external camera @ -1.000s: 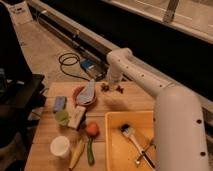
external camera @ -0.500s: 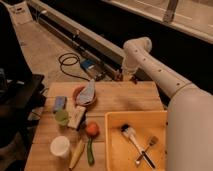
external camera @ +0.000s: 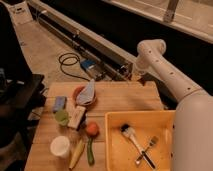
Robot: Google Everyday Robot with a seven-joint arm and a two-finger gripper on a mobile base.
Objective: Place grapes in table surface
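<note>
End effector (external camera: 135,75) hung off my arm at the far right corner of the counter (external camera: 120,97), over or just past the back edge. It was partly open and still opening; couldn't tell whether it was carrying anything.

Grapes: couldn't pick them out anywhere. No dark bunch showed on the bare planks. If they were at the end effector, it was too murky there to confirm. My read: placement not confirmed done. What was left was getting the grapes down on bare wood and letting go, or, if they were already down, verifying that.

Layout, big to small:
- Counter: the open strip ran across the far right part, between the back edge and the bin. Best drop zone, and nearest to the end effector.
- Yellow bin (external camera: 112,116) took the near right corner, with a brush (external camera: 129,135) and a fork (external camera: 147,150) inside. Not the target, so stay clear of its far wall.
- Red bowl (external camera: 77,92) with a grey cloth (external camera: 89,92) sat left of centre.
- Left side was crowded: white cup (external camera: 60,146), green cup (external camera: 62,116), blue block (external camera: 59,103), banana (external camera: 77,152), a green vegetable (external camera: 90,151).
- Orange-red fruit (external camera: 91,129) sat just beside the bin's left wall.

Edge risk: the back edge and right edge were both close to the end effector, so a release there could roll berries off. I'd come inward first.
</note>
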